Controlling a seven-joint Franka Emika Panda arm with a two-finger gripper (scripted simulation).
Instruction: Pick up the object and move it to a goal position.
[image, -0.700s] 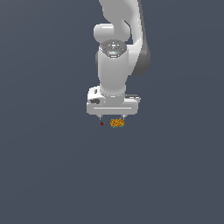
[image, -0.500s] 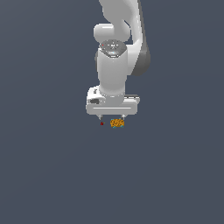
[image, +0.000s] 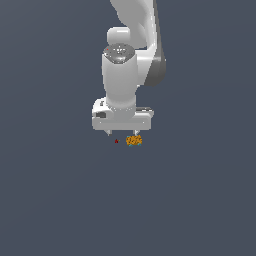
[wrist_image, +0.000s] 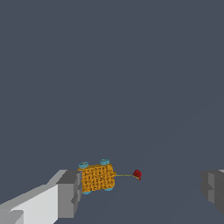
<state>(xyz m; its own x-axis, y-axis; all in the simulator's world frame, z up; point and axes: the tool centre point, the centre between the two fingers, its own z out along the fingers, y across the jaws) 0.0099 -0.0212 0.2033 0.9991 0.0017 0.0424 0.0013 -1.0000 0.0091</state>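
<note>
Arm and gripper (image: 121, 134) have shifted slightly left; object (image: 133, 140) sits as before.
Jaws spread wide, holding nothing; object (wrist_image: 97, 177) lies below one finger (wrist_image: 70, 193), red dot (wrist_image: 137, 174) between the fingers.

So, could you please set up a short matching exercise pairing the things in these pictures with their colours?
Things:
1. object
2. small dot
3. gripper
4. background

Colours:
A. white
B. dark blue-grey
C. orange-yellow with dark speckles
D. dark red

Pairs: 1-C, 2-D, 3-A, 4-B
</note>
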